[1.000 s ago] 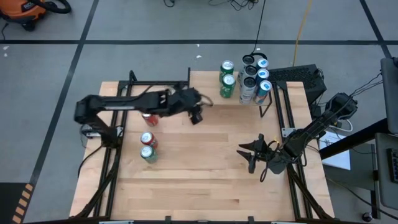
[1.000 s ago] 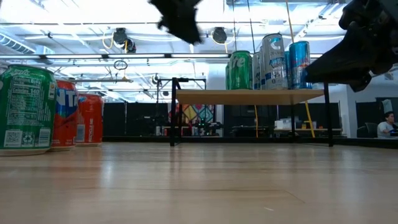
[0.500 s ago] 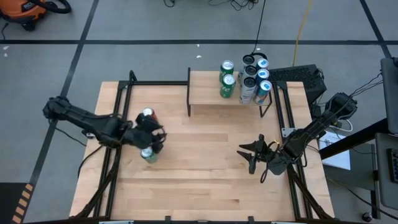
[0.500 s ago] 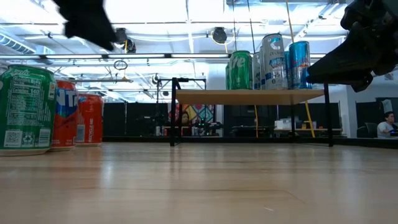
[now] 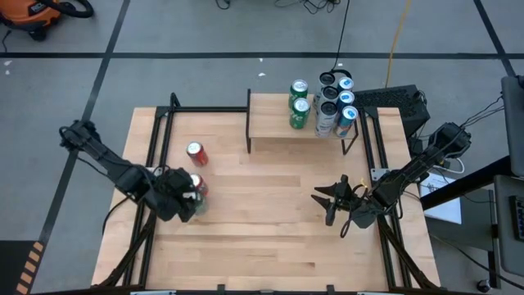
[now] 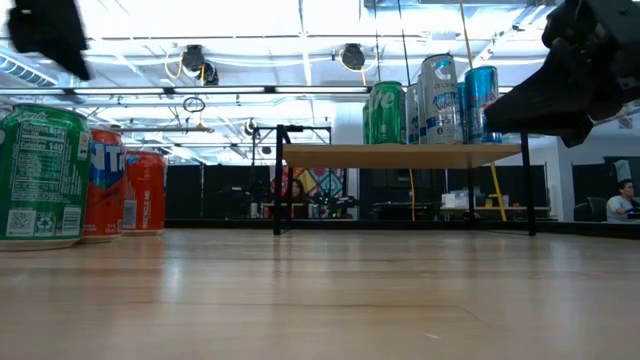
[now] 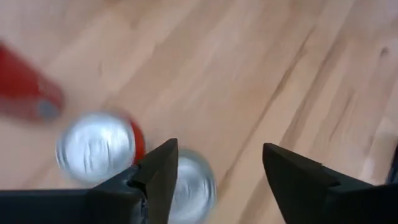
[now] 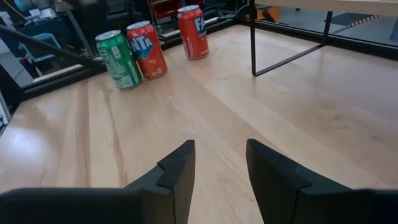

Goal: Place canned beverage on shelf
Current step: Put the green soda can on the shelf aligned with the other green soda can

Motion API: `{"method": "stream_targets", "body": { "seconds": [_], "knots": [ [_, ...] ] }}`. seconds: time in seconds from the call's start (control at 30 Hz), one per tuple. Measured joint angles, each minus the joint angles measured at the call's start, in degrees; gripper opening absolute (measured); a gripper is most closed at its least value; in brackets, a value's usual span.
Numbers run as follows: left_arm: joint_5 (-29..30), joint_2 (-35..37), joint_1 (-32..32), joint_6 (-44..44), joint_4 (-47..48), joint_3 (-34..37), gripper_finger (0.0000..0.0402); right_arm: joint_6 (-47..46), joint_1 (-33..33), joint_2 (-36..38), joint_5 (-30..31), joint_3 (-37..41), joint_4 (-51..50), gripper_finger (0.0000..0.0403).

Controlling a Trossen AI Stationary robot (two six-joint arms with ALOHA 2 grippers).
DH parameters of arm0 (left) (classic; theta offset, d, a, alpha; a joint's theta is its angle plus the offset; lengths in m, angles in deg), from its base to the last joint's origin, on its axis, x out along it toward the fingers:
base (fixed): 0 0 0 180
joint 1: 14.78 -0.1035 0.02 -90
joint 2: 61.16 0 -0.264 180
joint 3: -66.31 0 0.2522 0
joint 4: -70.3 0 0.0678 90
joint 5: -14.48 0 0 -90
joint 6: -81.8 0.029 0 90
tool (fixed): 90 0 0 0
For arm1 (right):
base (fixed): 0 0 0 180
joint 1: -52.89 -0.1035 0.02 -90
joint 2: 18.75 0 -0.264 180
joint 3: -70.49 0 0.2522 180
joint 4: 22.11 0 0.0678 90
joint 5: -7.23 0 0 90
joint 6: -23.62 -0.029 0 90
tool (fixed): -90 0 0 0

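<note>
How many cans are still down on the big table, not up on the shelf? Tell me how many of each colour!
Red cans: 2, one standing apart and one right beside the green one
Green cans: 1
Total: 3

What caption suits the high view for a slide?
Left arm's open fingers hover over table cans; tall cylindrical metal cans crowd the light wood shelf.
</note>
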Motion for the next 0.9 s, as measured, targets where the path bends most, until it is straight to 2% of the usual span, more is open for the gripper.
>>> {"method": "stream_targets", "body": {
  "seconds": [0.13,0.37,0.57,0.7,0.9],
  "knots": [
    [-1.89,-0.48,2.15,-6.71,2.84,0.00,0.0267,0.51,0.00,0.00,1.08,0.01,1.39,0.0132],
    [-3.25,-2.90,3.05,-7.66,4.10,0.00,0.0328,0.81,0.07,-0.02,1.62,0.01,2.05,0.0132],
    [-7.57,-5.69,3.00,-13.34,11.42,0.00,0.0374,0.87,0.07,-0.02,1.51,0.01,2.06,0.0132],
    [-7.83,-6.36,3.03,-13.50,10.54,0.00,0.0390,0.79,0.07,-0.02,1.44,0.01,2.05,0.0132],
    [-7.69,-8.55,2.98,-13.04,8.82,0.94,0.0393,0.48,0.07,-0.02,1.41,0.01,2.05,0.0132]
  ]
}}
